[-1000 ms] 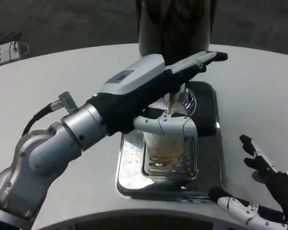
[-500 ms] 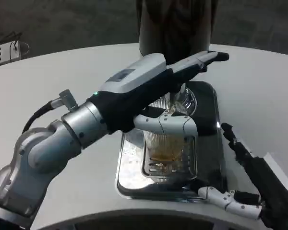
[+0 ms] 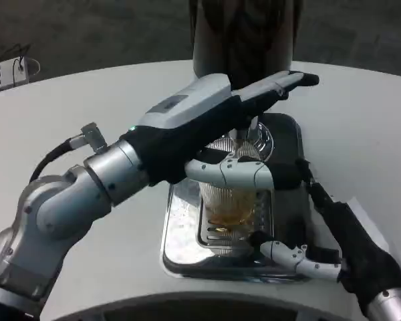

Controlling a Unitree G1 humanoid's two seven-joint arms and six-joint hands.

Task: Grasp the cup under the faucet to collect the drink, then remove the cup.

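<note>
The cup point(image 3: 230, 204), a clear ribbed plastic vessel, stood upright on the grille of the steel drip tray point(image 3: 180, 231), directly beneath the faucet point(image 3: 248, 139) of the dark dispenser point(image 3: 244, 33). A shallow layer of amber drink lay in the bottom of the cup.

The left hand point(image 3: 214, 127) reached in from the left across the tray. Its white and black thumb passed in front of the upper wall of the cup, but the hand was not gripping it. Its fingers extended straight past the faucet toward the dispenser body. A small green light showed at the wrist.

The right hand point(image 3: 334, 244) lay low at the right edge of the tray, palm turned toward the cup. Its fingers were spread apart and held nothing. One white finger point(image 3: 291, 254) pointed left along the front rim of the tray, near the base of the cup; whether it touched the tray could not be determined from this angle. A black finger ran up alongside the tray's right side.

The tray and dispenser sat on the white round surface point(image 3: 87, 107). A white object with a cable point(image 3: 7, 72) lay at the far left edge.
</note>
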